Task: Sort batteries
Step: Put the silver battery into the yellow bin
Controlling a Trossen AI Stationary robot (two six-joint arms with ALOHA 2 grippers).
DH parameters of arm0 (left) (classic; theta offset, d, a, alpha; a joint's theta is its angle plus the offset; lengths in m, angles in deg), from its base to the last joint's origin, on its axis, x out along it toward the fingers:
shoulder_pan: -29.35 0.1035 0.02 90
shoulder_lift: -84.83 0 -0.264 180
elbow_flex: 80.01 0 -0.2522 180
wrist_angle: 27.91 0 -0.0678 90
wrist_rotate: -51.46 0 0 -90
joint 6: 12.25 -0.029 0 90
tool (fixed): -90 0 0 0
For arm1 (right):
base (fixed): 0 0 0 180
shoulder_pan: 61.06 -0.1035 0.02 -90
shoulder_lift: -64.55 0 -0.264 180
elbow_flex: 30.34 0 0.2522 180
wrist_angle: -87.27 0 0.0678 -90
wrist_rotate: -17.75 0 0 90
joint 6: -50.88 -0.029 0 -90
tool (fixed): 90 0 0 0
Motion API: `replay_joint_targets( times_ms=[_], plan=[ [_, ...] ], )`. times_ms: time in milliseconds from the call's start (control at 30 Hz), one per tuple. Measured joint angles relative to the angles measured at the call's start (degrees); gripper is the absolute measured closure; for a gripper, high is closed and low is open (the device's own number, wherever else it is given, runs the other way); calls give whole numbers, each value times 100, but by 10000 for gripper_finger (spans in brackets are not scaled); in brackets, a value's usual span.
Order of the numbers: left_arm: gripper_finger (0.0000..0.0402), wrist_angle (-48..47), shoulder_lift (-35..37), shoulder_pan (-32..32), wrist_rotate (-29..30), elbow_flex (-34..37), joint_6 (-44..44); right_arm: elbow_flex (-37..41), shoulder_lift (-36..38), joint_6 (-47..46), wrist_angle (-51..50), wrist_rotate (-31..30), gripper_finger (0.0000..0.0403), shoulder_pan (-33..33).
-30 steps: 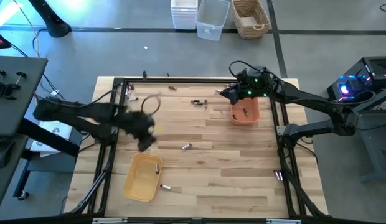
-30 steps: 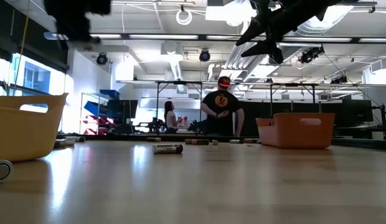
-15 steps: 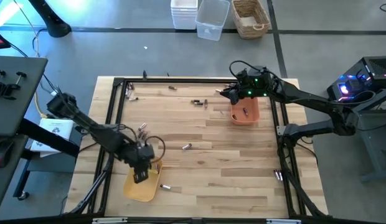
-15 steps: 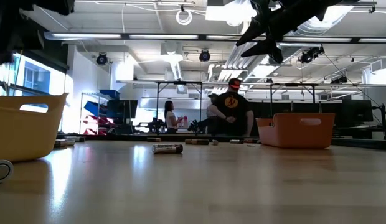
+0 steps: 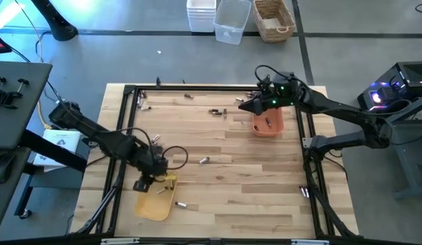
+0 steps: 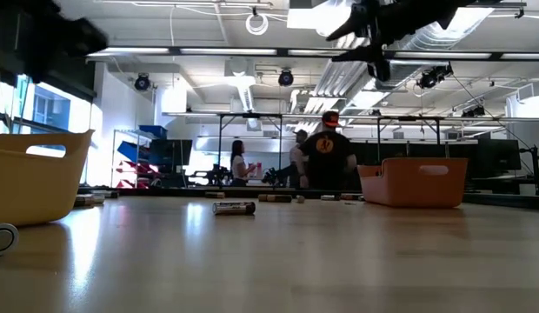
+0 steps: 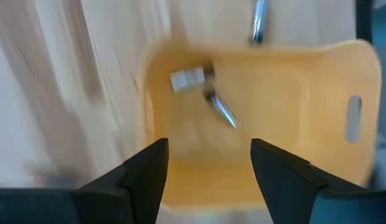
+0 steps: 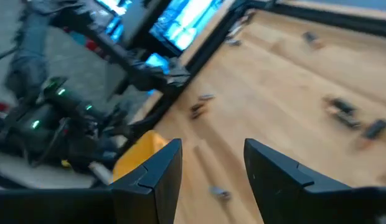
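My left gripper (image 7: 208, 168) stands open above the yellow tray (image 5: 155, 197), pointing down into it, with nothing between its fingers. Two batteries (image 7: 221, 111) lie inside that tray, blurred in the left wrist view. My right gripper (image 8: 213, 165) hangs open and empty in the air at the far right, beside the orange tray (image 5: 267, 124). Loose batteries lie flat on the wooden table: one in the middle (image 5: 204, 160), one by the yellow tray's right side (image 5: 180, 204), a pair at the far side (image 5: 215, 112).
A black frame (image 5: 197, 87) runs round the table's edges. More batteries lie at the far left corner (image 5: 144, 107) and by the right rail (image 5: 303, 192). People stand in the room beyond the table (image 6: 326, 161). Bare wood lies between the two trays.
My left gripper has swung from the table's left middle toward the near edge and now hangs over the yellow tray, its wrist rolled. My right gripper has turned a little where it hangs.
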State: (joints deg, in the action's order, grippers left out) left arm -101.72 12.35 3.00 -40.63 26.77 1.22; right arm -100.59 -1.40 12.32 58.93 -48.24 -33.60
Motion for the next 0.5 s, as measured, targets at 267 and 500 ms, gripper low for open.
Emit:
replay_joint_targets(
  times_ms=[267, 500],
  plan=[
    [179, 1995, -483, 366, 89, -68, -2795, -2, 389, -414, 62, -126, 236, -591],
    [184, 2120, -1637, 162, 193, -559, -2310, -7, 762, -366, -76, -692, 236, -1416]
  ],
)
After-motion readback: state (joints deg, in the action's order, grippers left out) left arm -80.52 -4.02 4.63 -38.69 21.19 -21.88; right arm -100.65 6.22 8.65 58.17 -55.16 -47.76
